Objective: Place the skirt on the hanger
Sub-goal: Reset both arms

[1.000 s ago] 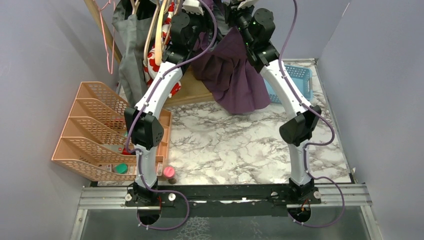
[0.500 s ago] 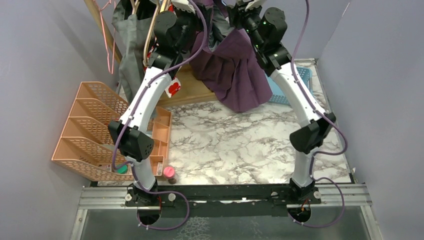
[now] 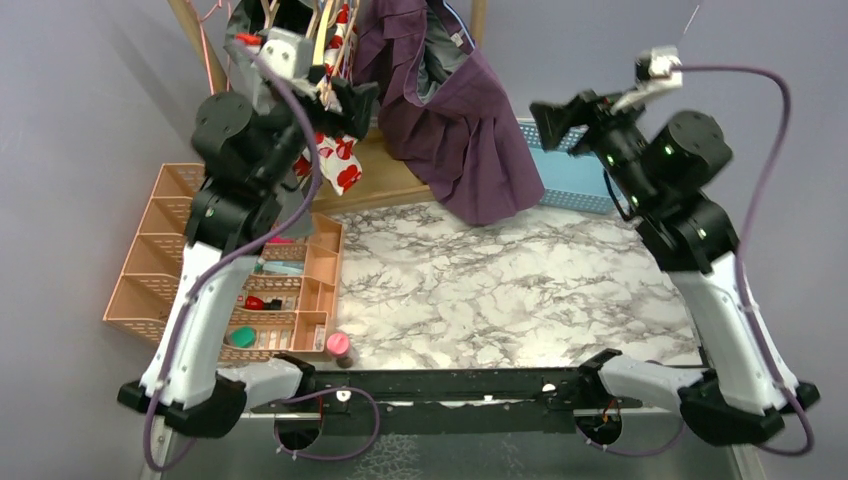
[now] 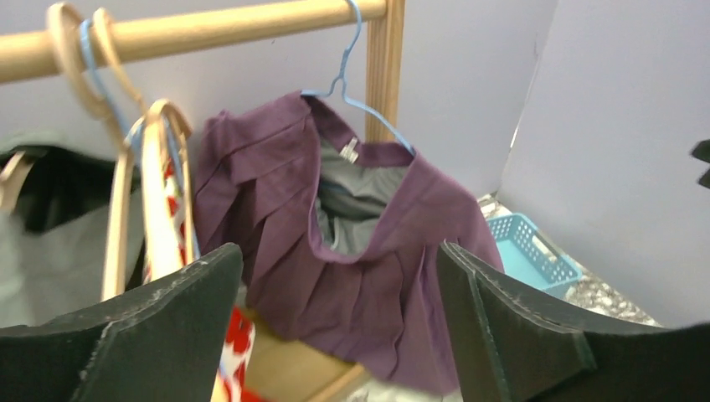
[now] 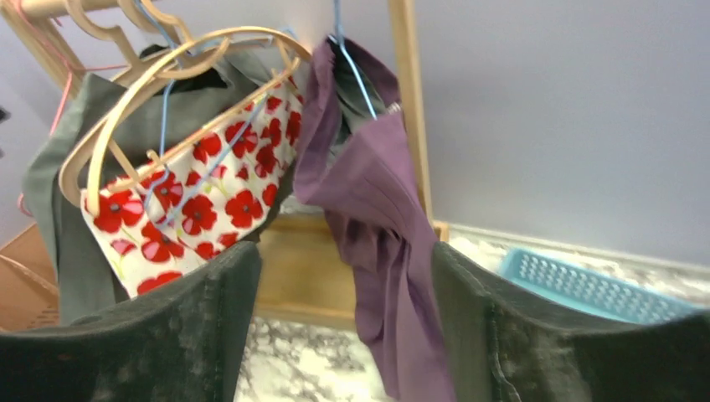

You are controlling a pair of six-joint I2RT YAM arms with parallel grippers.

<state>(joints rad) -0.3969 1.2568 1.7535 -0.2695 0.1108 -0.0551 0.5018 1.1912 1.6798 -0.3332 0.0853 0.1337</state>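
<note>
Both sets of jaws gape wide and empty, and the skirt (image 3: pixel 460 130) hangs on the hanger (image 4: pixel 342 79) from the rail (image 4: pixel 209 29) at the surface's (image 3: pixel 480 290) far edge. Best bet now: pull both arms straight back, clear of hem and hook. Marbled surface, basket (image 3: pixel 585 175) far right, grey walls close in.

Skirt (image 3: pixel 455 140): purple, pleated, with grey lining visible at the open waistband. It hangs at 12 o'clock of the table on a blue wire hanger (image 4: pixel 343 71), waistband tilted and hem draping low. The hanger's hook sits over the wooden rail (image 4: pixel 209 29), beside its upright post.
</note>
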